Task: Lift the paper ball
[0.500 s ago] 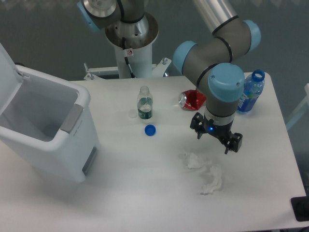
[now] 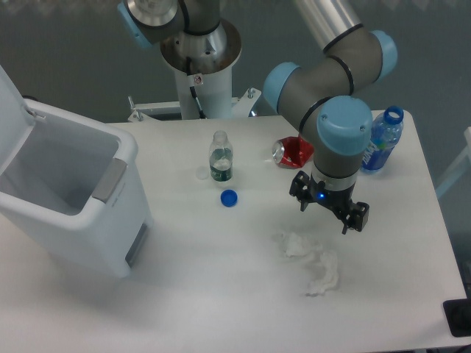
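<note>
Paper ball [image 2: 312, 263] on counter [image 2: 206, 294], near-right, just below gripper [image 2: 329, 206] | jaws spread, holding nothing | I judge it light, soft, crushable, sprawling | I'd pinch the thicker lump, left end.

On the bench [image 2: 221, 294] lie one paper ball [image 2: 310, 259], one crushed red can [image 2: 293, 153], one blue bottle cap [image 2: 229, 198], and two plastic bottles: a small clear bottle [image 2: 221, 157] at upper centre and a blue bottle [image 2: 382, 140] at upper right. One white bin [image 2: 73, 213] stands at the left.
</note>
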Tool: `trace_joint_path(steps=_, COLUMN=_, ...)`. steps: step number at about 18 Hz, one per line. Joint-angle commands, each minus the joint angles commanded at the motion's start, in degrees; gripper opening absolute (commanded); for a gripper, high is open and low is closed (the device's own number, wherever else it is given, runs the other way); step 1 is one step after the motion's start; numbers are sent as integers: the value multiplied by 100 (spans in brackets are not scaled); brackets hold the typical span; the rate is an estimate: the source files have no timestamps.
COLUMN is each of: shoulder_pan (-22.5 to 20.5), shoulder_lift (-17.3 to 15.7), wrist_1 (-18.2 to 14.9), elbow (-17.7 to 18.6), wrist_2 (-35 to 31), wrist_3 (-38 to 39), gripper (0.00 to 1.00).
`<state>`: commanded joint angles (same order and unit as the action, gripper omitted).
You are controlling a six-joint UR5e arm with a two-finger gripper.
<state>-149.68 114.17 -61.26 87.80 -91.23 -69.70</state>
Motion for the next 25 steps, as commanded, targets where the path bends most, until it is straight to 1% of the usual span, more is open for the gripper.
trace_joint_path(steps=3, shoulder_pan=-9, shoulder_lift=-18, wrist_1=9, elbow=131, wrist_2=-79, wrist_3=44, gripper=100)
trace_joint_path(steps=6, shoulder_pan=-9, shoulder_lift=-44, wrist_1=96, elbow=412, wrist_2=-167, wrist_3=62, gripper=100)
trace_joint_path(steps=9, shoulder_pan=26, shoulder_lift=-44, wrist_1=97, elbow=439, wrist_2=-176, wrist_3=473, gripper=100)
trace_joint_path(steps=11, shoulder_pan=18, shoulder_lift=-53, wrist_1=88, elbow=457, wrist_2=-167, wrist_3=571, gripper=100)
trace_joint_path(steps=13, shoulder_pan=26, shoulder_lift=-62, wrist_1=70, elbow=501, wrist_2=-290, wrist_3=624, gripper=100)
trace_joint_path(steps=14, shoulder_pan=26, shoulder_lift=-62, wrist_1=79, elbow=518, wrist_2=-325, wrist_3=789, gripper=100)
trace_joint_path(steps=16, shoulder_pan=35, shoulder_lift=-53, wrist_1=114, elbow=501, wrist_2=-360, wrist_3=1560, gripper=100)
trace_joint_path(steps=20, shoulder_pan=228, shoulder_lift=-35, wrist_1=97, elbow=519, wrist_2=-966, wrist_3=3037, gripper=100)
trace_joint_path(steps=22, shoulder_pan=281, shoulder_lift=-18, wrist_1=105, elbow=501, wrist_2=-976, wrist_3=3820, gripper=100)
trace_joint_path(steps=23, shoulder_pan=290, shoulder_lift=-9, wrist_1=105, elbow=501, wrist_2=-976, wrist_3=4084, gripper=100)
trace_joint_path(steps=24, shoulder_pan=299, shoulder_lift=-9, wrist_1=36, elbow=536, wrist_2=-976, wrist_3=4339, gripper=100)
trace_joint_path(steps=25, shoulder_pan=351, shoulder_lift=-9, wrist_1=26, elbow=675, wrist_2=-950, wrist_3=4673, gripper=100)
